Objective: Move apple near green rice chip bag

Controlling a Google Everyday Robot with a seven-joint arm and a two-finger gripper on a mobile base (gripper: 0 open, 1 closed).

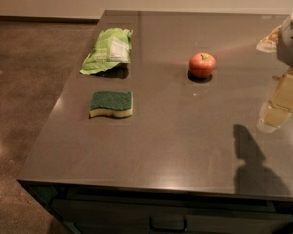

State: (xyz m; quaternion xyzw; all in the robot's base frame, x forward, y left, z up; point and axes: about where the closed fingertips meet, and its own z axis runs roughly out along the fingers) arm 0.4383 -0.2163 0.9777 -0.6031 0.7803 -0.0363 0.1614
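Note:
The apple (pixel 202 64), small, red with an orange blush and a short stem, sits on the grey table (pixel 176 145) right of centre, toward the back. The green rice chip bag (pixel 108 50), crumpled light green with a white label panel, lies at the back left, well left of the apple. My gripper (pixel 276 112) hangs at the right edge of the view, to the right of the apple and nearer the front, apart from it and holding nothing that I can see.
A yellow sponge with a dark green top (pixel 111 104) lies in front of the bag. A pale orange-and-white finger of my gripper shows at the back right, partly behind my arm. The table's left edge drops to a brown floor (pixel 24 82).

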